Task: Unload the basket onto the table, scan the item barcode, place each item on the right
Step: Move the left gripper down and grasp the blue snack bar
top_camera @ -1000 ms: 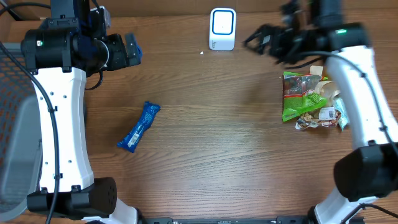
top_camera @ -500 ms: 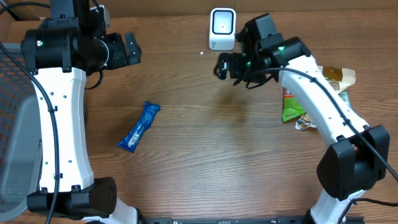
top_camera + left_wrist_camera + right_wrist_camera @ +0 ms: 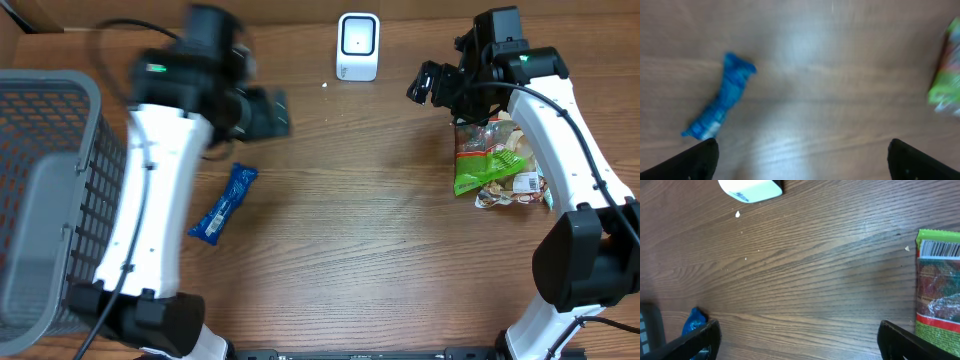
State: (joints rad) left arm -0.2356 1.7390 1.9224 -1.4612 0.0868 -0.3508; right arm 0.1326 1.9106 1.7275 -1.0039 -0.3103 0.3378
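Observation:
A blue snack packet [image 3: 223, 203] lies on the wooden table, left of centre; it also shows blurred in the left wrist view [image 3: 720, 102]. The white barcode scanner [image 3: 358, 46] stands at the table's far edge, and its base shows in the right wrist view [image 3: 752, 189]. My left gripper [image 3: 268, 113] hovers open above and to the right of the blue packet, holding nothing [image 3: 802, 161]. My right gripper [image 3: 428, 82] is open and empty beside a pile of snack packets [image 3: 495, 160], with a green packet's barcode end [image 3: 939, 280] at its right.
A grey mesh basket [image 3: 40, 110] fills the left side of the table. The snack pile lies under my right arm near the right edge. A green packet [image 3: 946, 75] shows at the right edge of the left wrist view.
My left arm has swung right, over the table above the blue packet. My right gripper reached left below the scanner, then drew back right toward the snack pile. Both stay open.

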